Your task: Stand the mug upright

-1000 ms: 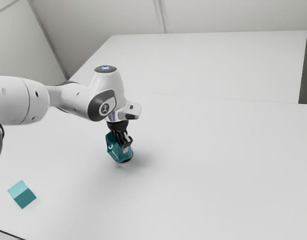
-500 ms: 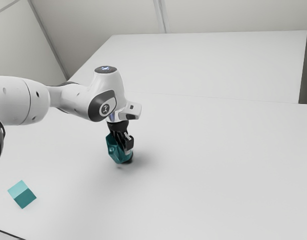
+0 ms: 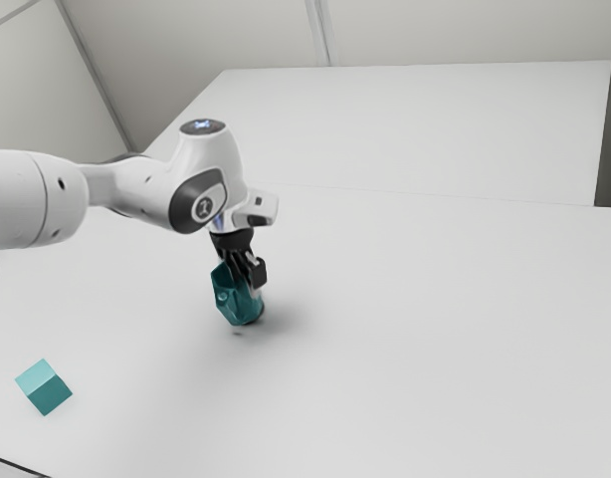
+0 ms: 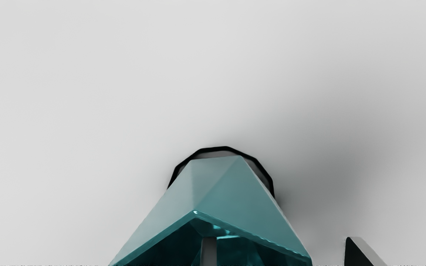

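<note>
Can see the mug (image 3: 236,299) base down, mouth up on the worktop (image 3: 405,358), with the claw (image 4: 281,239) parted astride its wall, not gripping, so would judge the uprighting as good as done, with perhaps only clearing away left.

The faceted teal mug (image 4: 231,192) is seen with its angular mouth opened toward the claw (image 3: 247,284), and its far end is edged by a black-rimmed round base (image 4: 266,173). One finger (image 4: 208,253) is framed by the mouth, while the other is held outside, well apart from the mug's wall. A soft shadow (image 4: 338,177) is cast across the pale tabletop (image 4: 87,92) on the outer finger's side.
</note>
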### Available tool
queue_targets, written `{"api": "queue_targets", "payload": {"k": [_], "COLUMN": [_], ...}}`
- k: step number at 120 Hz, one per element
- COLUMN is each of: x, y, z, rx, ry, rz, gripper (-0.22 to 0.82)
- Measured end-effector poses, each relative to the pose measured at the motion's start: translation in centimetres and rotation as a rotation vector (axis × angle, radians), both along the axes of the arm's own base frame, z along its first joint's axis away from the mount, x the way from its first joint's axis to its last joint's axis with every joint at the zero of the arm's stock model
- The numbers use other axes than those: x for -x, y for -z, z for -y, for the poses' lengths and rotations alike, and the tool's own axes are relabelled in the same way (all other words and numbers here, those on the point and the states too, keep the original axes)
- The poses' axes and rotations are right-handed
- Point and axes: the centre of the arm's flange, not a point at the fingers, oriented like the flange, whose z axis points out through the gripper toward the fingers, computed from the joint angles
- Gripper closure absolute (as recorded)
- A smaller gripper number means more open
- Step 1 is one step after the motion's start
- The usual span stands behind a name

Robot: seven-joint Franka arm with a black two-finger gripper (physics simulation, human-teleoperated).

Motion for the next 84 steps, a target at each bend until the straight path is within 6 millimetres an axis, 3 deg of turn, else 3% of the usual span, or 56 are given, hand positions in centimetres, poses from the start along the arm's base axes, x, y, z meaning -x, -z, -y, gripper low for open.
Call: {"api": "queue_targets", "payload": {"k": [53, 67, 84], "x": [0.3, -0.7, -4.1], "y": [-6.6, -9.3, -13.8], "z": [0.2, 0.2, 0.3], "rx": [0.019, 0.027, 0.05], "ry": [0.0, -0.007, -0.034], "rz": [0.109, 0.146, 0.174], "gripper": [0.24, 0.15, 0.07]}}
